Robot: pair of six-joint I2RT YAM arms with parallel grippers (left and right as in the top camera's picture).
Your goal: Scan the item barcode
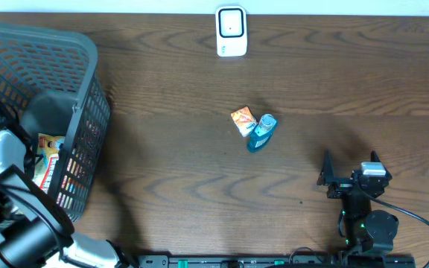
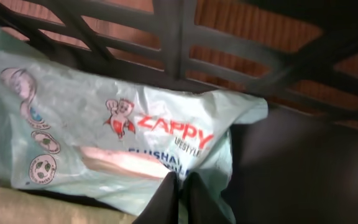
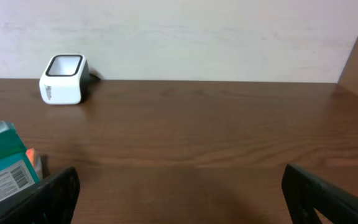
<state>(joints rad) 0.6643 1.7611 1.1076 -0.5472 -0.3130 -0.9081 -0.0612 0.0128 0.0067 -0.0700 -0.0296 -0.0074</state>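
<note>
In the left wrist view a pale green "Zappy" wipes packet [image 2: 123, 137] lies inside the grey basket [image 2: 173, 37]. My left gripper [image 2: 180, 182] is shut on a fold of the packet's film at its lower edge. The overhead view shows the left arm [image 1: 6, 156] reaching down into the basket [image 1: 88, 52], its fingers hidden there. The white barcode scanner [image 1: 231, 31] stands at the table's far edge and also shows as the scanner [image 3: 64, 79] in the right wrist view. My right gripper [image 1: 348, 167] rests open and empty near the front right, fingers spread wide around the gripper's centre [image 3: 179, 186].
A small orange box [image 1: 243, 120] and a teal bottle [image 1: 261, 132] lie together mid-table. The teal bottle [image 3: 2, 168] shows a barcode label at the left of the right wrist view. Another printed packet [image 1: 48, 160] lies in the basket.
</note>
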